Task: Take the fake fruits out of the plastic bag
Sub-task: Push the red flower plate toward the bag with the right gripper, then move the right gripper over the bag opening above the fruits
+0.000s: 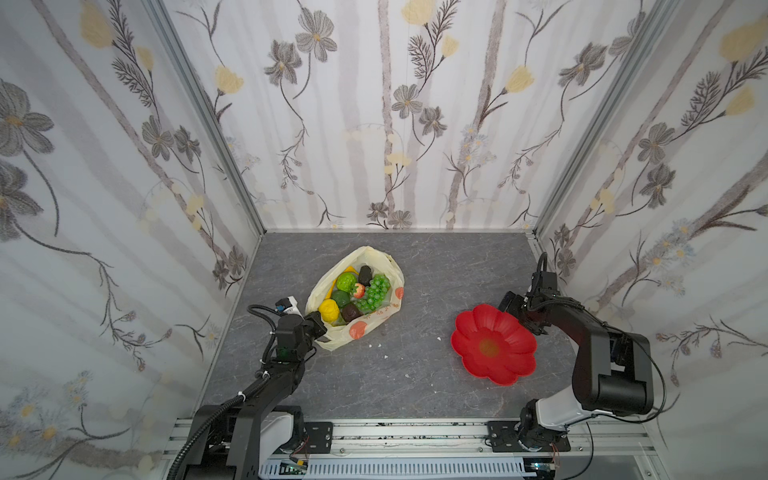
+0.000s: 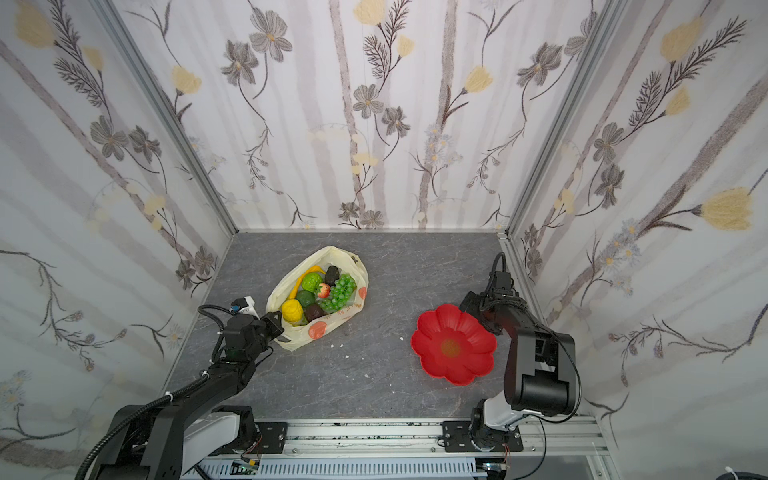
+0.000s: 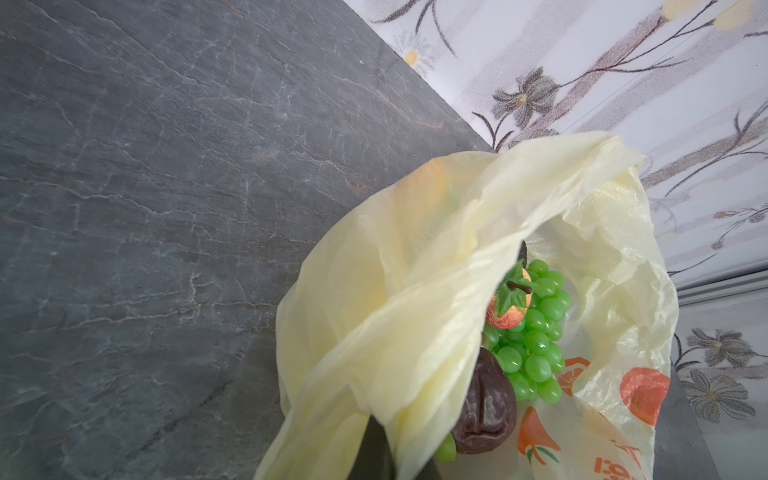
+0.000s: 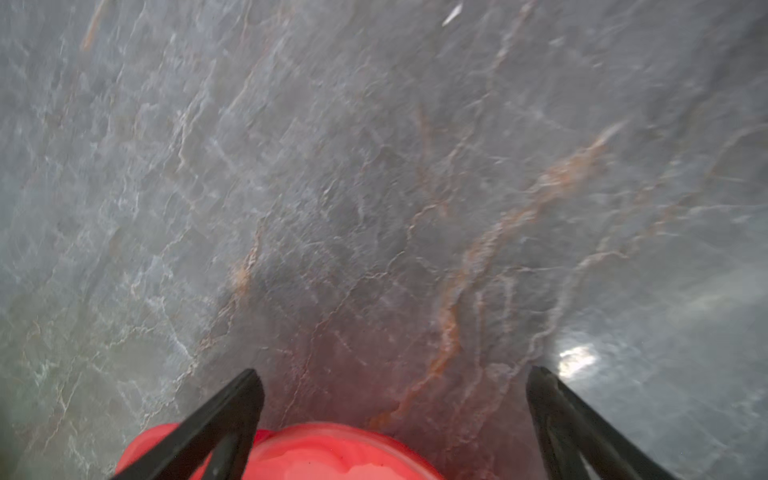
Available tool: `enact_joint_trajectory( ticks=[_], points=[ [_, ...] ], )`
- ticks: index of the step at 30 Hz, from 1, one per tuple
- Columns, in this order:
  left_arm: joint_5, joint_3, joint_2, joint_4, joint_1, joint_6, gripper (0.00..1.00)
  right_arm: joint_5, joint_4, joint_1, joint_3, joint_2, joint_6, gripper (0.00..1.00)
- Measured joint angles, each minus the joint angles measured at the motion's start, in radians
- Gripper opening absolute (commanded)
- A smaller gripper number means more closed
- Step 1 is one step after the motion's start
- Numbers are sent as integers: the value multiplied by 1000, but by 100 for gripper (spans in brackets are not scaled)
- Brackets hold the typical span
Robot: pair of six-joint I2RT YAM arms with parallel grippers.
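The plastic bag [image 1: 332,340] lies slumped on the grey surface [image 1: 415,374], left of centre. It is pale yellow and crinkled, with orange-red prints on its near side, and its mouth gapes upward. My left jaws pinch its near rim.

Every fruit I can see sits inside it:
- The yellow lemon [image 1: 328,311] is nearest my pinch.
- A wrinkled brown fruit [image 1: 351,311] lies just beside the lemon.
- The dark green avocado [image 1: 340,298] is behind the lemon.
- The bumpy lime-green fruit [image 1: 347,281] is farther back.
- The red strawberry [image 1: 358,289] touches the green grape bunch [image 1: 374,293].
- A blackish fruit [image 1: 365,274] is at the far end.
- The banana [image 1: 331,293] curves along the bag's left wall.
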Motion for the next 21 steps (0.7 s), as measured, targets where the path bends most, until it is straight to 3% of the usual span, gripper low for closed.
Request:
enact_joint_trajectory(
  ticks=[6, 15, 21],
  points=[
    [0, 0, 0, 0, 0, 0, 0, -1, 2, 74, 5, 17, -14, 100],
    [0, 0, 1, 0, 0, 0, 0, -106, 44, 171, -118, -67, 20, 100],
    [2, 0, 2, 0, 0, 0, 0, -109, 58, 241, -169, -121, 40, 100]
  ],
)
